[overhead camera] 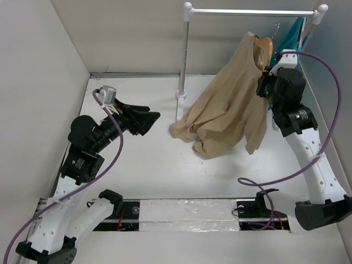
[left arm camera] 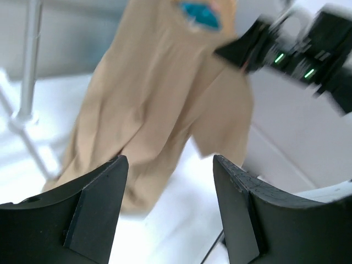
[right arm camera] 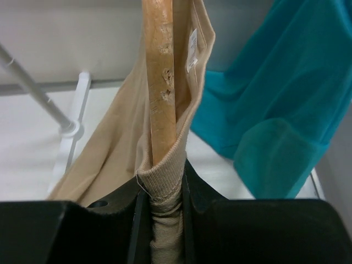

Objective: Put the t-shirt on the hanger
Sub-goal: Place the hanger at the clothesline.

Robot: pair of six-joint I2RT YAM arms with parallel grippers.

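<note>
The tan t-shirt (overhead camera: 225, 110) hangs from its collar at the right, its lower part bunched on the table. The wooden hanger (overhead camera: 266, 46) shows at the collar, one arm inside the neck opening (right arm camera: 162, 82). My right gripper (overhead camera: 269, 77) is shut on the ribbed collar (right arm camera: 165, 181), with the hanger's arm end just above the jaws. My left gripper (overhead camera: 151, 118) is open and empty, left of the shirt and pointing at it. In the left wrist view the t-shirt (left arm camera: 148, 99) hangs beyond the open fingers (left arm camera: 104, 192).
A white clothes rack with a metal rod (overhead camera: 253, 12) and post (overhead camera: 183, 60) stands at the back. A teal garment (overhead camera: 291, 36) hangs behind the shirt near the right wall (right arm camera: 275, 99). White walls close in on both sides.
</note>
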